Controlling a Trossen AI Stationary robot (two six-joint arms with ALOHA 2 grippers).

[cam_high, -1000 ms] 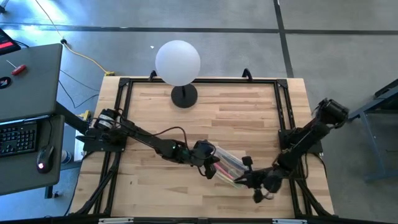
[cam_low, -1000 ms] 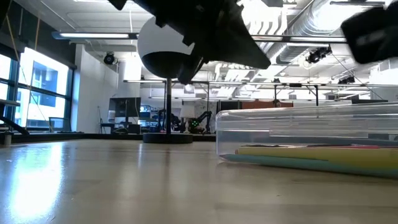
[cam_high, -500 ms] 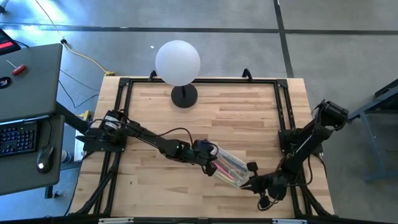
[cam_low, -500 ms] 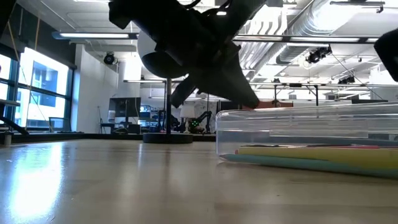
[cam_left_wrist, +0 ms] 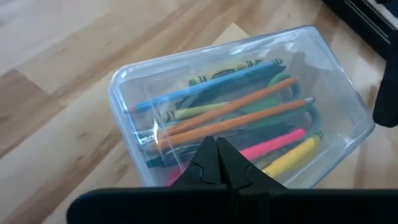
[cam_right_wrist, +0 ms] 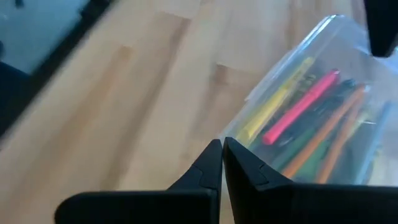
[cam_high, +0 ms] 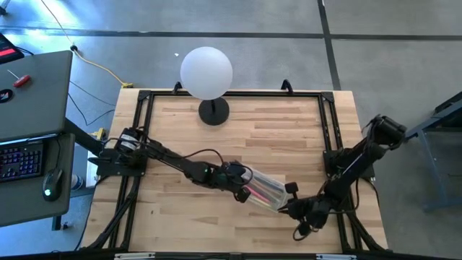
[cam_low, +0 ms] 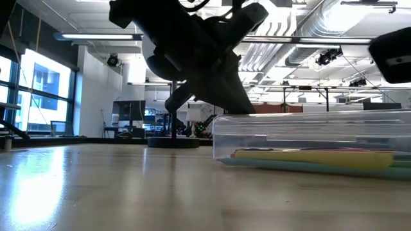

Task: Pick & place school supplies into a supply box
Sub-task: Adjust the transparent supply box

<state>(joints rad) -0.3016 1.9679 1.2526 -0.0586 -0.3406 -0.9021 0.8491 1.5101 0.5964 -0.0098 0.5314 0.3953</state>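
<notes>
The clear supply box (cam_high: 266, 191) lies closed on the table's near right part, slanting, on its flat bottom (cam_low: 308, 163). Inside it (cam_left_wrist: 249, 106) lie orange pencils, a blue crayon and pink, yellow and green pens; I cannot make out scissors. My left gripper (cam_high: 244, 190) is shut over the box's left end (cam_left_wrist: 216, 149). My right gripper (cam_high: 287, 208) is shut, and its tips (cam_right_wrist: 221, 146) stand at the box's near right corner (cam_right_wrist: 249, 127). I cannot tell whether they touch it. My left gripper rests its shut fingertips (cam_low: 232, 106) on the lid near the box's left end (cam_left_wrist: 186, 146), slanting down from the table's left. The box lies flat on the table under them. The gripper itself hides the exact spot of contact.
A white globe lamp (cam_high: 206, 71) stands on its black base (cam_high: 214, 112) at the table's far middle. A black frame (cam_high: 328, 130) runs along the table's edges. Bare wood (cam_high: 180, 217) lies left of the box and toward the far side.
My left gripper has come down onto the box's left end. My right gripper has drawn toward the near right corner, then come back toward the box. The box has slid a little toward the table's left, still flat.
</notes>
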